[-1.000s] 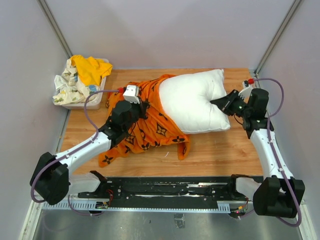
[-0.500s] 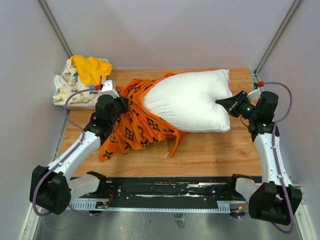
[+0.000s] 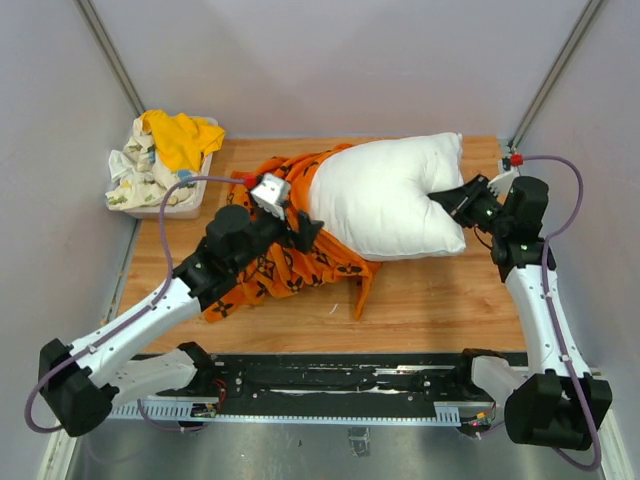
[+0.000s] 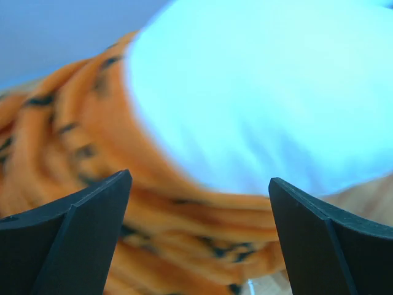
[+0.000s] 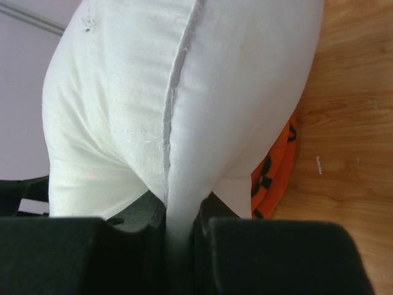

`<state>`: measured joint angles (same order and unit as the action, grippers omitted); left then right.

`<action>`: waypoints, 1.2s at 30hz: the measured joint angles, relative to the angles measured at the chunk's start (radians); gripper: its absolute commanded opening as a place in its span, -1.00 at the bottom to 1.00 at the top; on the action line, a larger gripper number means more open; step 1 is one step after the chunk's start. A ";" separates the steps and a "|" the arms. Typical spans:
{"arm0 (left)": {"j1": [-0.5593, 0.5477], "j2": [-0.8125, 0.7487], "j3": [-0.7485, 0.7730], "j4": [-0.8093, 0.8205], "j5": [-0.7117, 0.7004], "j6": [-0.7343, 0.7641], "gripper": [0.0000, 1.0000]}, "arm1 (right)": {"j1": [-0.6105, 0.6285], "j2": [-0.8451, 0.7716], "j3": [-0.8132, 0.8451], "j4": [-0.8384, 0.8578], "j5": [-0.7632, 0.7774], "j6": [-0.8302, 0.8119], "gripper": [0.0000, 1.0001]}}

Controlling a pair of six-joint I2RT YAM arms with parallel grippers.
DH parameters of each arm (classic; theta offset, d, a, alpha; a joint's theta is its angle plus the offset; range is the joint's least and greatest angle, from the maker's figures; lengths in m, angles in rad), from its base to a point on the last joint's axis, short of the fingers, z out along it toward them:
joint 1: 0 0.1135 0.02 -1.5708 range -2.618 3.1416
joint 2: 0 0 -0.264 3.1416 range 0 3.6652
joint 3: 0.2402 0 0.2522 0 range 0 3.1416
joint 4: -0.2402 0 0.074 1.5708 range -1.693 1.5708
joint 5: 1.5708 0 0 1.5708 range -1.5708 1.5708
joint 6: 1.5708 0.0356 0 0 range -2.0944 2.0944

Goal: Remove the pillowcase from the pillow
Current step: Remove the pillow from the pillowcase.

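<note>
Pillow (image 3: pixel 385 200), plump and white, is held up by its right end above the wooden worktop (image 3: pixel 440 300) a little toward 2 o'clock of centre, its long axis running from 9 to 3 o'clock. Most of it is bare. The orange pillowcase (image 3: pixel 290 265) with black motifs is bunched in thick folds round the pillow's 9 o'clock end and spills onto the boards toward 7 o'clock.

The left end effector (image 3: pixel 305 230) hangs over the gathered folds just where orange meets white. Its fingers (image 4: pixel 67 239) stand wide apart with nothing between them, and the wrist view looks past them at the folds and the white bulge beyond.

The right end effector (image 3: pixel 450 200) is at the pillow's 3 o'clock edge, clamped on the seam there. The wrist view shows the seam running straight down into the closed fingers, and the edge is drawn into a notch where it is pinched.

At 10 o'clock, off the corner of the worktop, a pale bin (image 3: pixel 165 208) holds a yellow cloth (image 3: pixel 180 135) and a white printed cloth (image 3: pixel 135 175).
</note>
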<state>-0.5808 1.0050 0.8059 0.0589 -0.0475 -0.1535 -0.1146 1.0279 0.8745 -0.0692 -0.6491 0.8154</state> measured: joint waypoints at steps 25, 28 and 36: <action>-0.690 0.476 0.046 0.642 -0.401 0.698 0.99 | 0.148 0.076 0.059 0.000 0.084 -0.052 -0.99; -0.693 0.547 0.051 0.726 -0.443 0.777 0.99 | 0.148 0.076 0.059 0.002 0.082 -0.052 -0.99; -0.697 0.798 0.161 0.923 -0.590 0.989 0.99 | 0.179 0.076 0.058 0.015 0.105 -0.046 -0.99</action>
<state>-1.2781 1.8027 0.9672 0.9817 -0.6373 0.8356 0.0647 1.1034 0.9329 -0.0540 -0.5446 0.7692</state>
